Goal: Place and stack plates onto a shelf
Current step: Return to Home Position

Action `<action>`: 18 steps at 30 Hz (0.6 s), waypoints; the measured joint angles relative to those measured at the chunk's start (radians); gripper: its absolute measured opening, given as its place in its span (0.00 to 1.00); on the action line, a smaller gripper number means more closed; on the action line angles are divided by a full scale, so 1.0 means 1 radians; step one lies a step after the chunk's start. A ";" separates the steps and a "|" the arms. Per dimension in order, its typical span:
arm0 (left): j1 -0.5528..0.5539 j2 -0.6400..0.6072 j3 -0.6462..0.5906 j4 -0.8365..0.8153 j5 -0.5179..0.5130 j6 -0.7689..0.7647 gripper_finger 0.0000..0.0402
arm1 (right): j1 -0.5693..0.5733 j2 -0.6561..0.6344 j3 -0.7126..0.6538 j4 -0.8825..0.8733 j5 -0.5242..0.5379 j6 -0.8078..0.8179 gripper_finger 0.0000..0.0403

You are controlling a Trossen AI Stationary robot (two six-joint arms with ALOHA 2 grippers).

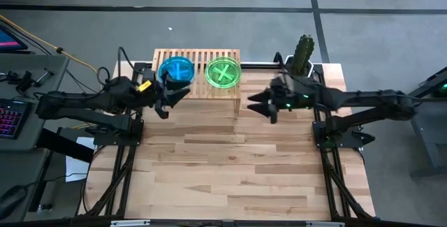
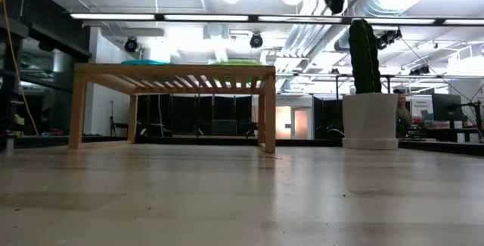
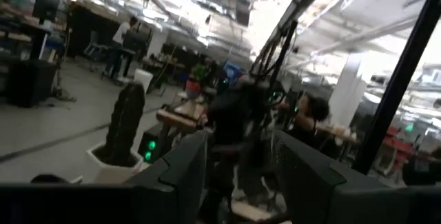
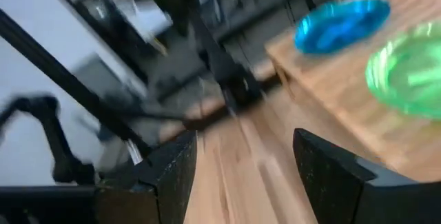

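The light-wood shelf (image 1: 197, 87) stands at the table's far side on its side legs (image 2: 269, 113). On its slatted top rest a cyan-blue plate stack (image 1: 175, 70) on the left and a yellow-green plate stack (image 1: 223, 72) on the right, both also in the right wrist view, blue (image 4: 341, 24) and green (image 4: 406, 76). How many plates each stack has cannot be told. My left gripper (image 1: 173, 96) hovers open by the shelf's near left corner, holding nothing. My right gripper (image 1: 255, 105) hovers open just right of the shelf, holding nothing.
A tall cactus in a white pot (image 1: 302, 54) stands at the far right, close behind my right arm, and also shows in the low view (image 2: 369, 117). Bare tabletop (image 1: 230, 164) stretches from the shelf to the near edge. People show in the room beyond.
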 joint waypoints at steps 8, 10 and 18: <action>0.001 -0.002 -0.003 -0.024 0.023 0.013 0.39 | 0.084 -0.129 -0.067 0.091 0.139 -0.065 0.56; 0.001 -0.014 -0.003 -0.045 0.023 0.021 0.39 | 0.088 -0.131 -0.053 0.087 0.139 -0.107 0.56; 0.001 -0.049 -0.003 -0.170 0.028 0.022 0.34 | 0.090 -0.131 -0.022 0.072 0.139 -0.180 0.54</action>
